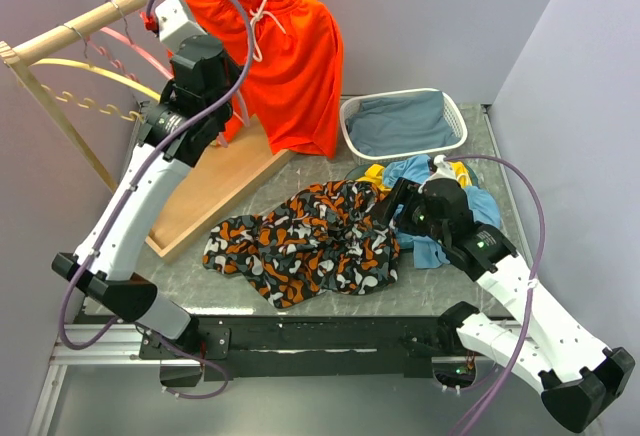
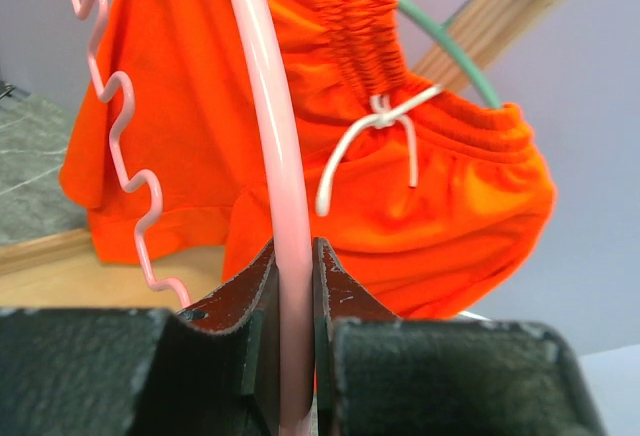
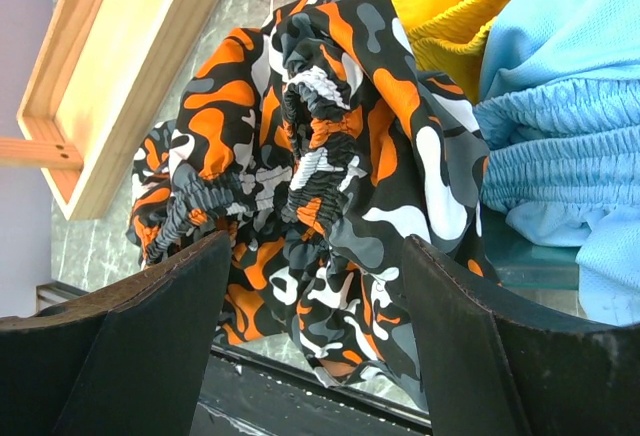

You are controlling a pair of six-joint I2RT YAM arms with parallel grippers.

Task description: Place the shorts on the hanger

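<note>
The camouflage shorts lie crumpled on the grey table in front of the arms. In the right wrist view the shorts show their gathered waistband. My right gripper is open, its jaws wide apart over the right edge of the shorts, and holds nothing. The pale pink hanger hangs on the wooden rail at the back left. My left gripper is shut on the hanger's arm, which runs up between the jaws of the left gripper. The hanger's wavy bar is to the left.
Plain orange shorts hang on a green hanger on the wooden rail. A yellow hanger hangs lower left. The rack's wooden base lies behind the shorts. A white basket holds grey-blue cloth. Blue and yellow clothes lie beside the right gripper.
</note>
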